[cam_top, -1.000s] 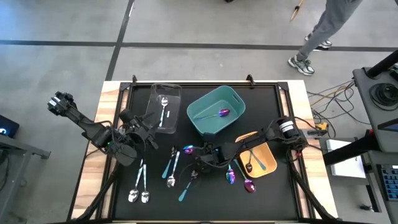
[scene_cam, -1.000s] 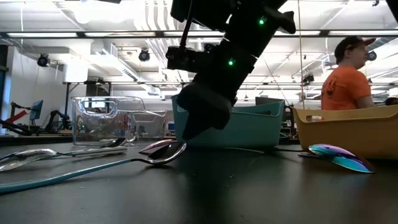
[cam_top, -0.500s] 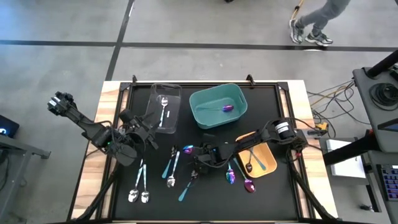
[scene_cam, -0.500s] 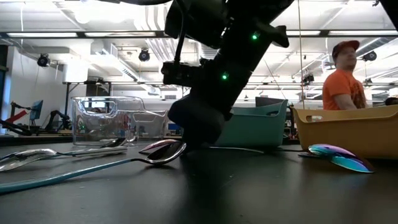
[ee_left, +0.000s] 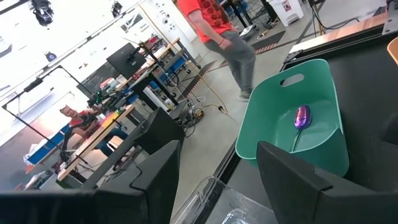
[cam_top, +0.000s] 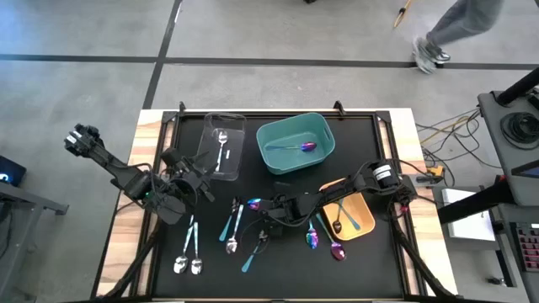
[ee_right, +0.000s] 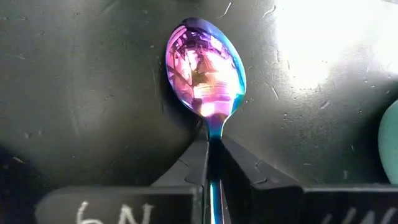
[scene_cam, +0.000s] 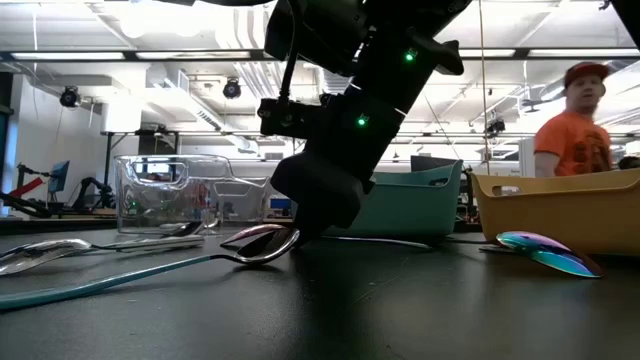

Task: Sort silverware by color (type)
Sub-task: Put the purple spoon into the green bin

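Right gripper (ee_right: 211, 163) is pinched on one iridescent purple spoon (ee_right: 206, 67) lying on the mat just below the teal bin (cam_top: 296, 145). That bin holds one purple spoon (cam_top: 308, 146); the clear bin (cam_top: 221, 145) left of it holds one silver spoon (cam_top: 222, 139). Left gripper (cam_top: 200, 178) hovers spread beside the clear bin.

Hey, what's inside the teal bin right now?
The teal bin holds one iridescent purple spoon, bowl toward the right arm's side, handle lying across the floor. Nothing else shows inside; the near wall hides little.
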`<state>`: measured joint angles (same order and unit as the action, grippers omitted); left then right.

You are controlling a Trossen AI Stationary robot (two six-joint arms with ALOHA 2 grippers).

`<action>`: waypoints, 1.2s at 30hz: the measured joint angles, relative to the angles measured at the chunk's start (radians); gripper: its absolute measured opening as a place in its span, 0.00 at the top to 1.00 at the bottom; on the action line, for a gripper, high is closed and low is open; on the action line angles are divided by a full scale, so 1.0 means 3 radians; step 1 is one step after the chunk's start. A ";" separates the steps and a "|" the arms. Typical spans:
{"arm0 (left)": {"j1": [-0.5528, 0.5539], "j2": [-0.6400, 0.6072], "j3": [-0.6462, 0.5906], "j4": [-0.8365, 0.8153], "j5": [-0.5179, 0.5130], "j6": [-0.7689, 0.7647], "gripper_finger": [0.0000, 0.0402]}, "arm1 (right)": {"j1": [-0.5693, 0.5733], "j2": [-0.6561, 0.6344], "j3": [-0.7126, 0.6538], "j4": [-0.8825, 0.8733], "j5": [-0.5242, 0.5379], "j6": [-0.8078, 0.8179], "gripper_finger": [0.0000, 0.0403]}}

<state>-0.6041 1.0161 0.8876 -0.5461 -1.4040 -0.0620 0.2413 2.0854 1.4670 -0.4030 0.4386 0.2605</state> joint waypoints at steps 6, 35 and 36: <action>0.0000 0.0000 0.0000 0.0001 0.0094 -0.0028 0.51 | 0.0005 -0.0078 -0.0006 -0.0061 -0.0054 0.0001 0.96; 0.0055 -0.0348 -0.0867 0.2869 0.3085 0.2026 0.51 | 0.0411 -0.1967 -0.1001 0.2042 -0.0858 -0.1276 0.97; 0.0071 -0.0344 -0.0894 0.2963 0.3100 0.2055 0.51 | 0.0404 -0.1983 -0.1094 0.2354 -0.0969 -0.1350 0.97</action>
<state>-0.5829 0.9128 0.6194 0.3427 -0.4742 0.5546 0.3626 1.4904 1.1389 0.3032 0.1480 -0.1444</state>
